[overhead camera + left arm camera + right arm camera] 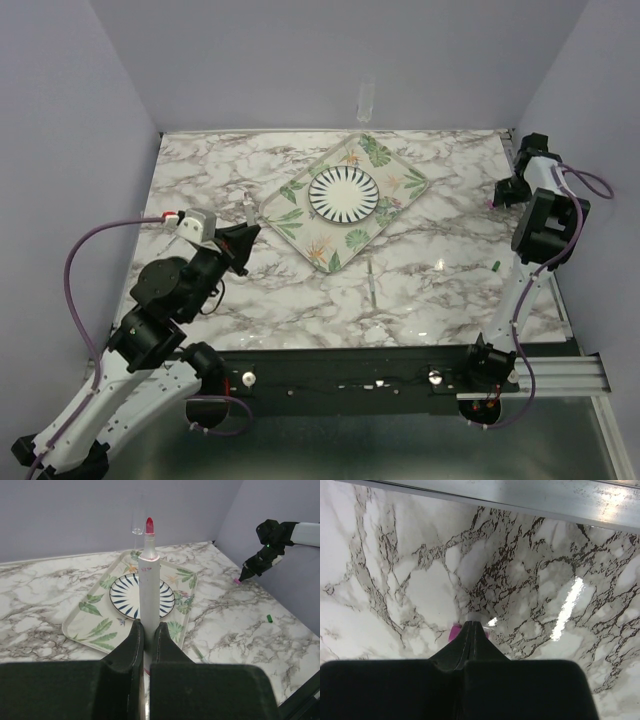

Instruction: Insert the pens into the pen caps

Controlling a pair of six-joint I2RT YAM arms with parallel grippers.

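Left wrist: pen (149, 580) inside left pincer (148, 629).

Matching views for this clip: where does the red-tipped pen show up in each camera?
Top external: the red-tipped pen is held by the left gripper, just left of the leaf-print tray.
Left wrist: centre frame, upright between the fingers, tray behind it.
Right wrist: not in it; the marble table, a metal rail and a small pink item at the fingertips.
Shared landmark: the tray, in the top and left wrist views.

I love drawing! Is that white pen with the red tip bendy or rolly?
Probably stiff: the white pen with the red tip stands straight up from the left gripper. Its round barrel would likely roll on the marble table.
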